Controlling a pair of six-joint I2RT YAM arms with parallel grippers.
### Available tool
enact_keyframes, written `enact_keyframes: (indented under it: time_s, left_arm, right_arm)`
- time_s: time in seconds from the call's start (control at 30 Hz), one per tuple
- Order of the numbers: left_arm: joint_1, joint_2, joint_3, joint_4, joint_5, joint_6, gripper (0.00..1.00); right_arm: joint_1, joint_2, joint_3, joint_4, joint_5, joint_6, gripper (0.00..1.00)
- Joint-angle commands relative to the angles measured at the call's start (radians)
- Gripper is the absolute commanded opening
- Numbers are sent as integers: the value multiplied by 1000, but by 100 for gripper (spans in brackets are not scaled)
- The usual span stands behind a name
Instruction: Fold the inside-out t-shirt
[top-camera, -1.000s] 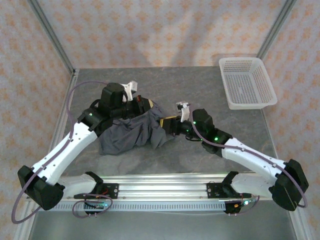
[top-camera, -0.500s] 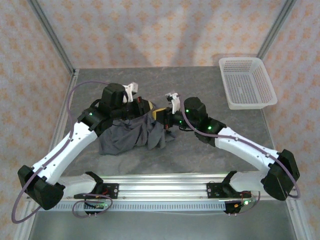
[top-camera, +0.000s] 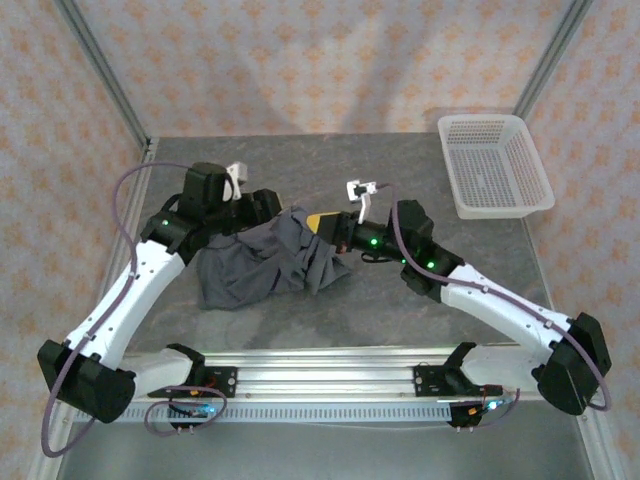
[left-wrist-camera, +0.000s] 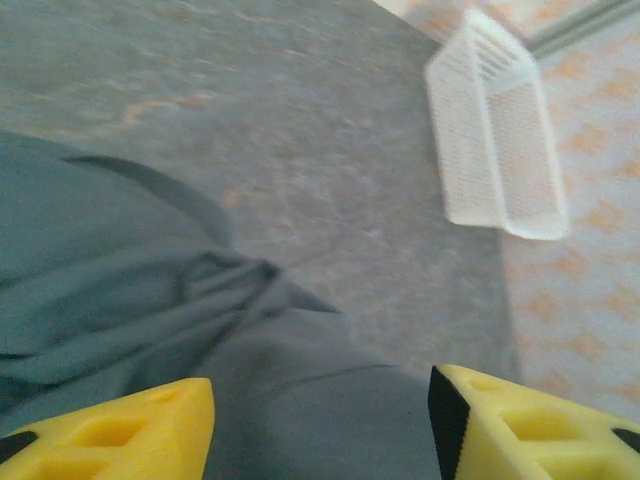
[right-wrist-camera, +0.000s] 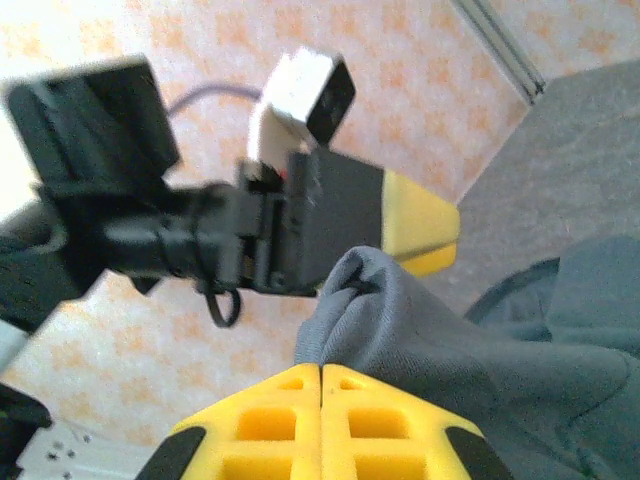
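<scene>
Grips a raised fold of the inside-out t-shirt (top-camera: 262, 262) in the closed right pincer (right-wrist-camera: 321, 370); holds the left pincer (left-wrist-camera: 320, 395) apart just over the heap, bunched lengthwise between both.

The t-shirt (top-camera: 265, 262) is soft, matt slate-grey cloth, creased and rumpled into folds. Under it the tabletop (top-camera: 400, 170) looks smooth and matt, a mottled grey like stone. At two o'clock the basket (top-camera: 495, 165) is white plastic mesh. The left gripper (left-wrist-camera: 320, 400) and right gripper (right-wrist-camera: 322, 385) have matt yellow plastic fingers with moulded hollows. The arm shells (top-camera: 120, 300) are smooth white plastic. The rail (top-camera: 320, 362) at six o'clock is brushed metal.
</scene>
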Motion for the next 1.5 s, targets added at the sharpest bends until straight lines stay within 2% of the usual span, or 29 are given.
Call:
enact_keyframes:
  time_s: [0.0,0.1,0.23,0.33,0.47,0.57,0.63,0.67,0.77,0.83,0.9,1.03,1.1,1.27,1.4,1.43,1.47]
  left_arm:
    - [29,-96,-27,-85,-39,117,63]
    - [13,-209,-84,-23,44,157,69]
    - [-114,-313,-143,18,-11,176,72]
    - [-198,-280,-162,79,-21,111,70]
    - [-226,-189,-196,282,19,-42,67]
    - [-231,-138,-198,434,61,-96,66]
    - [-238,-111,-181,475,77,-107,61]
    - [-240,-102,-173,466,71,-104,55]
    - [-240,-96,-158,423,44,-90,19]
    - [-239,-104,-157,417,41,-93,7]
    - [-240,-112,-148,387,32,-89,6]
    - [-239,-137,-134,327,10,-73,9]
    - [-240,-139,-123,303,11,-63,0]
    - [-239,-147,-75,304,51,-89,0]
    - [-240,-135,3,304,91,-132,0]
    - [-240,-126,25,296,102,-133,0]
    - [-239,-118,39,290,110,-134,0]
  right_arm:
    - [-22,-23,-18,136,36,79,0]
    - [-28,-17,-11,103,51,71,0]
    - [-30,-8,-7,89,62,63,0]
    - [-30,-3,-2,85,65,61,0]
    - [-30,-4,8,72,62,59,0]
    - [-29,-6,6,66,60,60,0]
    - [-30,-8,4,66,61,66,0]
    - [-30,-9,-1,69,62,69,0]
    - [-30,-10,-6,73,70,73,0]
    - [-30,-12,-9,63,72,68,0]
    - [-30,-13,-12,38,83,53,0]
    - [-35,-21,-33,-7,120,8,0]
    - [-42,-22,-44,-5,121,10,0]
    - [-83,-35,-91,-51,183,-25,0]
    - [-148,-12,-150,-138,206,-170,0]
    - [-147,5,-126,-206,168,-231,2]
    - [-145,22,-85,-278,127,-264,12]
